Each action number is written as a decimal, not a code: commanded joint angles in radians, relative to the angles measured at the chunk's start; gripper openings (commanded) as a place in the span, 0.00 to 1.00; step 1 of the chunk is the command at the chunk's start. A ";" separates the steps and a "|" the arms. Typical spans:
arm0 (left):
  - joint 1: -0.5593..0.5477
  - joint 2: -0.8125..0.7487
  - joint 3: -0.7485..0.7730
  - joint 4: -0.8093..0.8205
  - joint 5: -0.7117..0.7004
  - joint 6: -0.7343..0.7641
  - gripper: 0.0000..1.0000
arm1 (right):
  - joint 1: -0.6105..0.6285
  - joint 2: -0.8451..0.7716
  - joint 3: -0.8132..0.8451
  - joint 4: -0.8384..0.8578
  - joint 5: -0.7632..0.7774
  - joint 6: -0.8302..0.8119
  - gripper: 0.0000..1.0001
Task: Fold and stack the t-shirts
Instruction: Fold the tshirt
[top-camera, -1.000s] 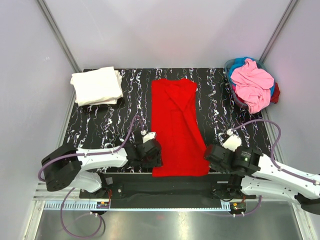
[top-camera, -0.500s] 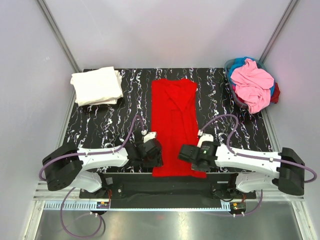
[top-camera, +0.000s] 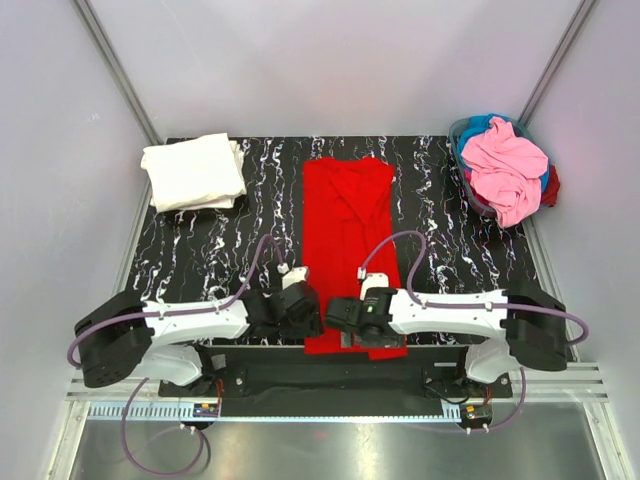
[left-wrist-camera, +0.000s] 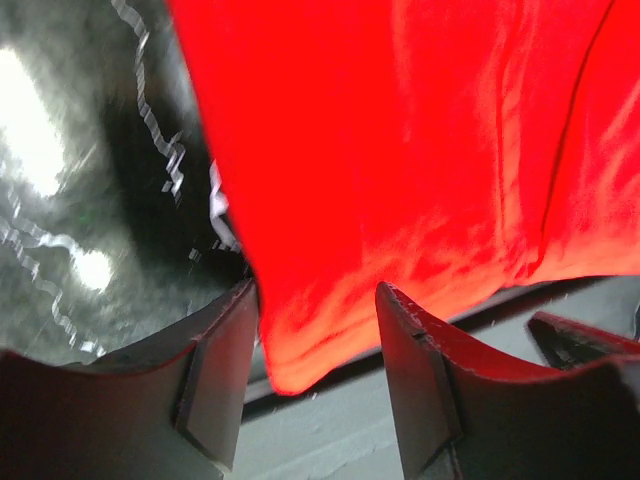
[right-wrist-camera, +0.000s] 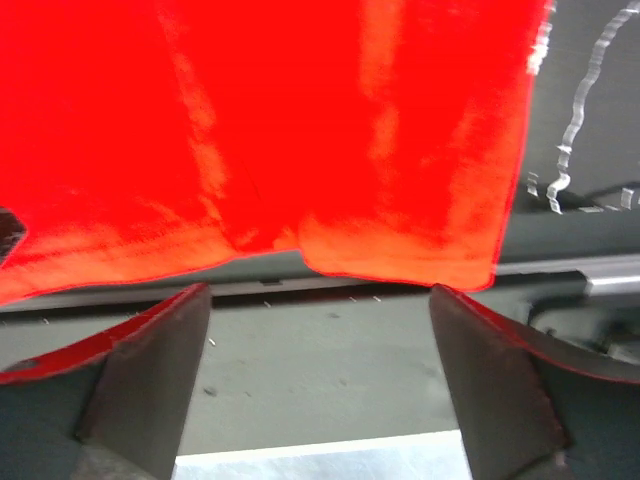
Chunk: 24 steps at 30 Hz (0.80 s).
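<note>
A red t-shirt (top-camera: 345, 230), folded into a long strip, lies down the middle of the black marbled table (top-camera: 210, 255). My left gripper (top-camera: 302, 312) sits at its near left corner. In the left wrist view that red corner (left-wrist-camera: 300, 340) hangs between the spread fingers (left-wrist-camera: 225, 370), against the left one and clear of the right; the left gripper (left-wrist-camera: 315, 295) is open. My right gripper (top-camera: 345, 318) hovers over the near hem. In the right wrist view the right gripper (right-wrist-camera: 320, 292) stands wide open, and the red hem (right-wrist-camera: 400, 255) lies just beyond its tips.
A stack of folded white t-shirts (top-camera: 195, 172) rests at the far left of the table. A basket (top-camera: 458, 135) at the far right holds crumpled pink (top-camera: 505, 165) and blue shirts. The grey table edge rail (right-wrist-camera: 320, 370) lies under the right gripper.
My right arm swung left from beside the shirt's near right corner to over the near hem, and its gripper went from shut to wide open. The left arm barely moved.
</note>
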<state>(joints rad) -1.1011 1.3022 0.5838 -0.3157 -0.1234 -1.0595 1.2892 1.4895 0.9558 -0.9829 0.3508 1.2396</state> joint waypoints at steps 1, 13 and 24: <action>-0.020 -0.076 -0.035 -0.010 0.007 -0.048 0.56 | 0.015 -0.102 0.031 -0.112 0.072 0.038 1.00; -0.092 -0.116 -0.055 -0.017 -0.004 -0.117 0.54 | -0.325 -0.594 -0.345 -0.024 -0.071 0.048 0.67; -0.098 -0.116 -0.068 -0.019 -0.025 -0.146 0.54 | -0.410 -0.445 -0.416 0.173 -0.265 -0.091 0.49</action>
<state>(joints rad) -1.1961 1.2121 0.5232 -0.3492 -0.1242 -1.1805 0.8875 1.0332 0.5072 -0.8810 0.1314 1.1969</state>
